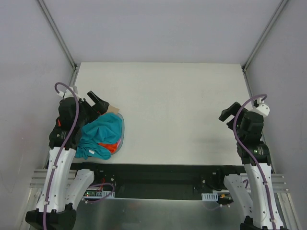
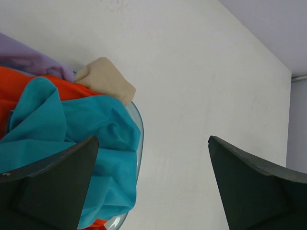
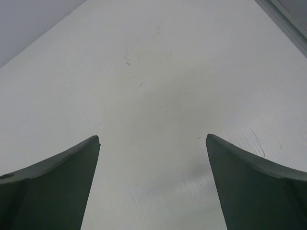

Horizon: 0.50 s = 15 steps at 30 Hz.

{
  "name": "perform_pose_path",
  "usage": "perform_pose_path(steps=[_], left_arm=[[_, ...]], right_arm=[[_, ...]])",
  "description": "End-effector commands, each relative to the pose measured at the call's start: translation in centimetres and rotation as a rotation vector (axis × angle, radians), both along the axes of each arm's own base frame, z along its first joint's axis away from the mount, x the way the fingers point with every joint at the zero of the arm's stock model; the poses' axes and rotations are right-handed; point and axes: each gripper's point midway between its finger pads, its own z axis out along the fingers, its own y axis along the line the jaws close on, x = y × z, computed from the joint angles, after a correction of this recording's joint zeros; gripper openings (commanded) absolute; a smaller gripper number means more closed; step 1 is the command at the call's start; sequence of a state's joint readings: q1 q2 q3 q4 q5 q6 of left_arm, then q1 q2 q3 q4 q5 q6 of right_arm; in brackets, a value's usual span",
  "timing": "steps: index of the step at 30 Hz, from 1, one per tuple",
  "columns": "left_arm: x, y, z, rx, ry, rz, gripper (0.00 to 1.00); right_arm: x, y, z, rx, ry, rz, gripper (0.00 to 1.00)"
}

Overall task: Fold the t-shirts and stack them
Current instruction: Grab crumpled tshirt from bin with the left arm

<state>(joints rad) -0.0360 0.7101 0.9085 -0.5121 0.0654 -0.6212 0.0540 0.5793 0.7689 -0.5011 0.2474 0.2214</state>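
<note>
**Top view.** The table [image 1: 172,110] is white. The t-shirts lie in a bundle at its near left corner, close to the left arm's base. The teal shirt [image 1: 101,134] is on top and crumpled. A bit of the orange shirt [image 1: 112,146] shows under its near edge. The bundle sits in a clear bowl [image 1: 123,128], whose rim curves round its right side. A tan piece [image 1: 114,109] pokes out at the far edge of the bundle. The left gripper [image 1: 98,102] hangs over the far left of the bundle, just beside the tan piece. The right gripper [image 1: 228,114] hangs over bare table at the right, well apart from the shirts.

**Left wrist view.** The left gripper [image 2: 153,139] has its fingers [image 2: 53,187] spread wide, with nothing between them. The teal shirt [image 2: 72,129] fills the lower left and hangs over the bowl's rim [image 2: 139,122]. The orange shirt [image 2: 24,88] lies behind the teal one, and the lavender shirt [image 2: 21,57] lies beyond that. The tan piece [image 2: 106,79] rests at the edge of the bundle, touching the orange and teal cloth.

**Right wrist view.** The right gripper [image 3: 152,138] is also spread wide and grips nothing. Under it is only white table with a few faint scratches.
</note>
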Motion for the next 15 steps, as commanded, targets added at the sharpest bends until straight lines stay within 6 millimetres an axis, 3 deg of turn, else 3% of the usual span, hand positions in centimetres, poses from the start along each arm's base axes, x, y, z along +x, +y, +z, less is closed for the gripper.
perform_pose_path(steps=[1, 3, 4, 5, 8, 11, 15], left_arm=[[0.4, -2.7, -1.1, -0.041, 0.077, -0.121, 0.99], [0.3, -4.6, -1.5, 0.018, 0.090, -0.189, 0.99], [0.7, -4.1, -1.4, 0.078, 0.082, -0.147, 0.99], [0.3, -5.9, -1.8, 0.115, 0.094, -0.212, 0.99], [0.2, -6.4, -2.7, 0.170, 0.166, -0.212, 0.99], [-0.8, -4.2, -4.7, 0.242, 0.290, -0.107, 0.99], [-2.4, -2.3, -6.8, 0.304, 0.385, -0.039, 0.99]], right_arm=[[-0.2, 0.6, 2.2, 0.022, -0.090, 0.035, 0.97], [-0.1, 2.3, 2.8, 0.020, -0.128, 0.145, 0.97], [-0.1, 2.8, 2.8, 0.001, -0.128, 0.190, 0.97], [-0.1, 3.2, 2.8, 0.001, -0.121, 0.217, 0.97], [-0.2, 3.4, 1.8, -0.017, -0.048, 0.246, 0.97], [-0.2, 4.7, 0.9, -0.003, 0.004, 0.326, 0.97], [0.0, 4.1, 0.3, 0.010, 0.030, 0.274, 0.97]])
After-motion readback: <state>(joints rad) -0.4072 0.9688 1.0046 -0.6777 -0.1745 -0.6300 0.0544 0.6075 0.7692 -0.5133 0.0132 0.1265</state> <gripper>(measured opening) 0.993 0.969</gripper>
